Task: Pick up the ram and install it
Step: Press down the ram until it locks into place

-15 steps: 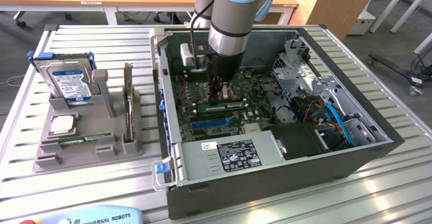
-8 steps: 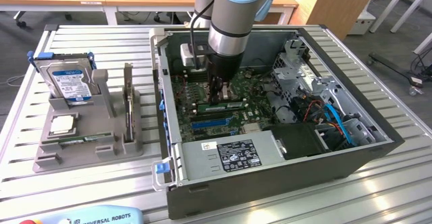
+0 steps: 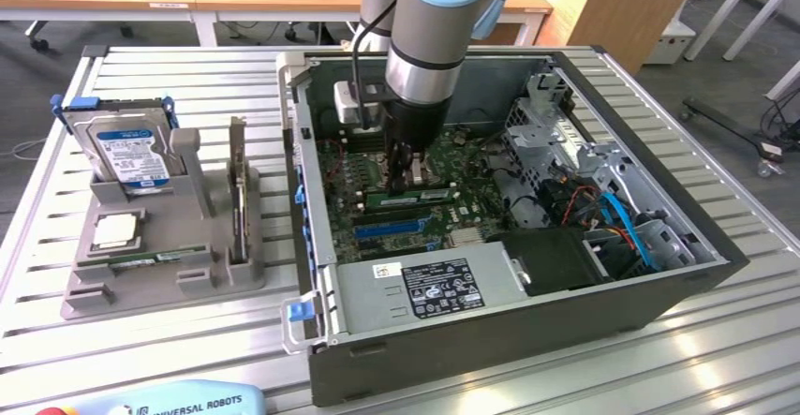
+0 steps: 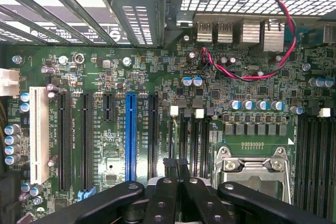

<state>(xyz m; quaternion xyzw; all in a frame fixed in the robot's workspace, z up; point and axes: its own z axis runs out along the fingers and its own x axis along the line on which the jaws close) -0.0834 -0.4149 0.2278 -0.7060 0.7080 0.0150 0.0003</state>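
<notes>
Arm's down inside the open PC case. Gripper fingers are closed tight, tips right at the top edge of the ram; can't tell if they're pinching it or just touching. In the exterior view the ram stands on edge on the motherboard, approx 10 o'clock from case centre, long axis running 9 to 3. From the wrist it's edge-on, 1 thin line.

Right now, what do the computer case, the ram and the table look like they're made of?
Case: dark painted sheet metal, judging by its thin folded edges. Ram: green circuit board, matte, probably fiberglass. Table: pale ribbed aluminium slats, by their dull sheen.
</notes>
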